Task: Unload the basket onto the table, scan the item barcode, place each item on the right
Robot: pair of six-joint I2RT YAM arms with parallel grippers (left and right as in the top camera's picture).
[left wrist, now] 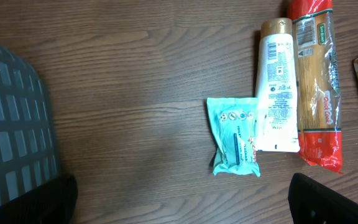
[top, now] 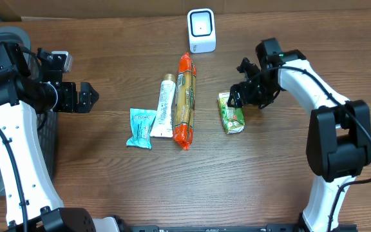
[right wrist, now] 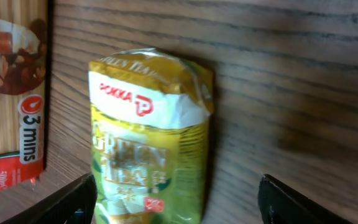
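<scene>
Nearest on the wooden table [top: 108, 187], a little left of centre, a teal packet [top: 140, 127] lies flat. A white tube [top: 164, 106] overlaps its right edge and runs near to far, with its gold cap at the far end. Just right of the tube and parallel to it lies a long pasta packet [top: 184, 100] with orange-red ends. Further right, apart from the pasta, the green tea carton [top: 231, 114] lies flat on the wood, printed face up and its far end crumpled. The right gripper [top: 236, 98] hovers over that far end with its fingers spread wider than the carton and nothing clamped. In the right wrist view one finger sits by the carton's pasta-side edge and the other over bare wood; I cannot tell whether either touches it. At about the same depth on the far left, the left gripper [top: 90, 96] hangs over bare table beside a grey mesh basket [left wrist: 11, 124]. Its jaws are fully apart and empty, well away from the row of goods. Farthest of all, a white barcode scanner [top: 201, 29] stands upright just beyond the far tip of the pasta packet
</scene>
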